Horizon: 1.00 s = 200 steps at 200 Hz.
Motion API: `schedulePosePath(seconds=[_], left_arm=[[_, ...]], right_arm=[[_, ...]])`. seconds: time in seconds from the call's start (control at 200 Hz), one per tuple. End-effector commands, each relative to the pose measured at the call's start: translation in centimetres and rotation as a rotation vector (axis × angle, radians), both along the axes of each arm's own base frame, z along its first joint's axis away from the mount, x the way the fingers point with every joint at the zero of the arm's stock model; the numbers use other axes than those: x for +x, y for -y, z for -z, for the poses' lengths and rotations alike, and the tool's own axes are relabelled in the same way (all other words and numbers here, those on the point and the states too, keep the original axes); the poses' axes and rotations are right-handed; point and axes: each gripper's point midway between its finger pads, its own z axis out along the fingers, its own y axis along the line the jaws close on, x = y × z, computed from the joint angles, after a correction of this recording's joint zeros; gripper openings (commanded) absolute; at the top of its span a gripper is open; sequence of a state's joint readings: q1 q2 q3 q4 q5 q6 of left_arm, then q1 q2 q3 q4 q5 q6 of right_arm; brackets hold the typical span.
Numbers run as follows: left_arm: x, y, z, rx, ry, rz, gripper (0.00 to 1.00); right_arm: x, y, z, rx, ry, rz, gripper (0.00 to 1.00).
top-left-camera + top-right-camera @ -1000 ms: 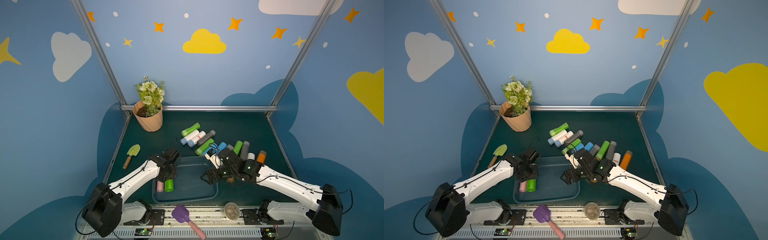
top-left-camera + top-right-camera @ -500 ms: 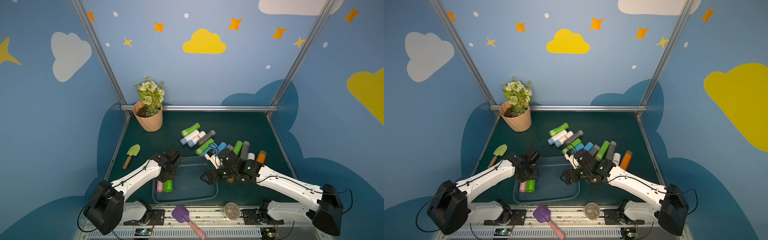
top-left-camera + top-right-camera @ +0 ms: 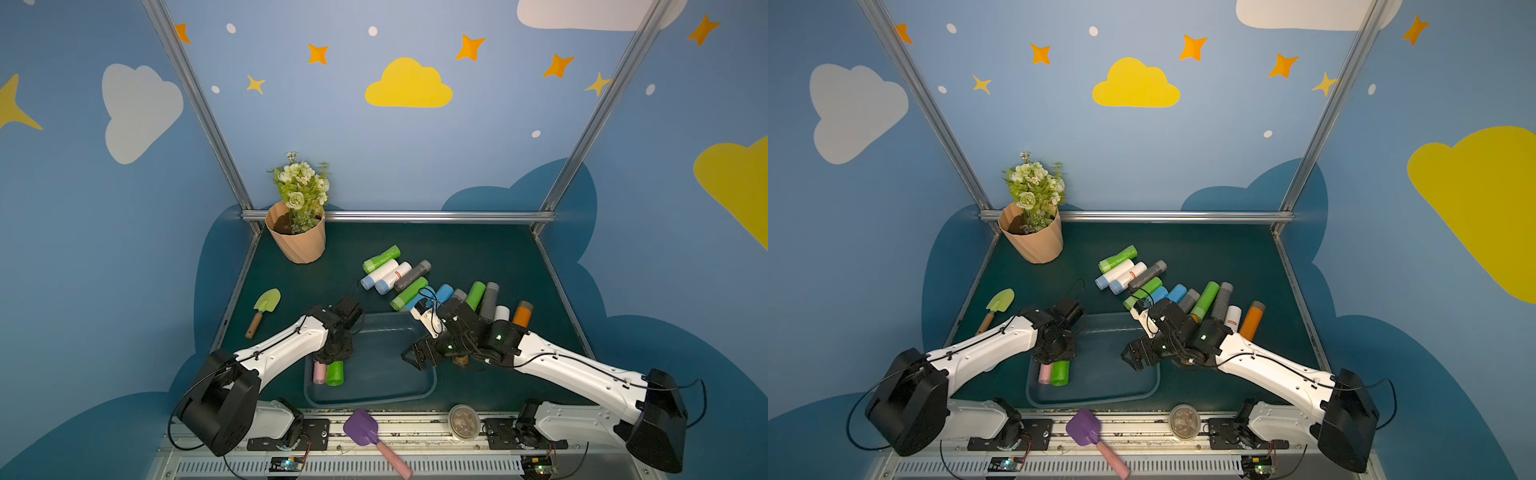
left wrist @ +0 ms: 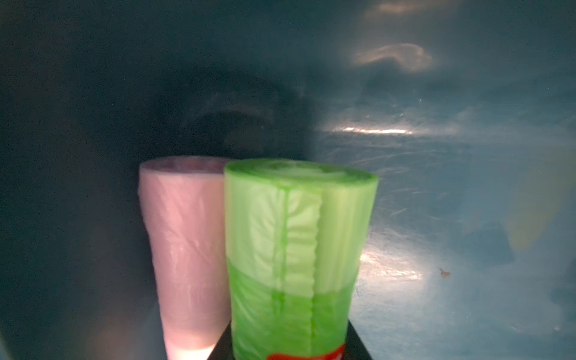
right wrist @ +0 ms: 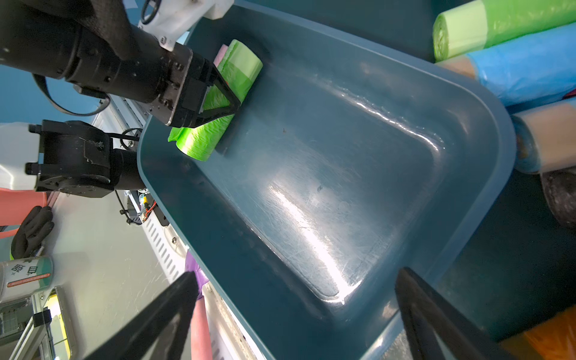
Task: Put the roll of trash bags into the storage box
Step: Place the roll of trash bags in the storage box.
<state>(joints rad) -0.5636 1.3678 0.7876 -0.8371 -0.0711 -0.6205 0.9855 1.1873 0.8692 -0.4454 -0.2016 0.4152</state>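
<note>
The storage box (image 3: 433, 380) (image 3: 1157, 380) is a shallow blue-grey bin near the table's front edge. At its left end lie a pink roll (image 3: 318, 372) (image 4: 184, 243) and, right beside it, a green roll of trash bags (image 3: 335, 373) (image 3: 1060, 372) (image 4: 296, 249) (image 5: 240, 71). My left gripper (image 3: 334, 360) (image 3: 1059, 358) (image 4: 290, 349) reaches down into the box and is shut on the green roll. Over the box's right rim, my right gripper (image 3: 415, 359) (image 3: 1136, 359) (image 5: 296, 274) is open and holds nothing.
Several loose rolls (image 3: 415, 286) lie in a row behind and to the right of the box, ending with an orange one (image 3: 521, 313). A peach flowerpot (image 3: 297, 241) stands at the back left. A green trowel (image 3: 264, 309), a purple scoop (image 3: 365, 432) and a round jar (image 3: 463, 422) lie around.
The left arm has shifted only slightly, and the green roll stays at the same spot in the box. The right arm has not moved.
</note>
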Motion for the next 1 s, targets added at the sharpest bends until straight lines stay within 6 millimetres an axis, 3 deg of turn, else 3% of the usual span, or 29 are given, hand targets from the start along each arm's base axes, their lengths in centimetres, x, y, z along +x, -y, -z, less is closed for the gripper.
schedulePosePath(seconds=[0.0,0.736,0.996], left_arm=[[0.0,-0.5,0.3,0.035,-0.001,0.010,0.38],[0.2,-0.7,1.4,0.077,-0.019,0.016,0.40],[0.1,-0.9,1.7,0.082,-0.017,0.013,0.42]], right_arm=[[-0.2,0.1,-0.2,0.010,0.006,0.003,0.97],[-0.2,0.9,0.0,-0.005,0.018,0.022,0.97],[-0.1,0.2,-0.2,-0.004,0.012,0.002,0.97]])
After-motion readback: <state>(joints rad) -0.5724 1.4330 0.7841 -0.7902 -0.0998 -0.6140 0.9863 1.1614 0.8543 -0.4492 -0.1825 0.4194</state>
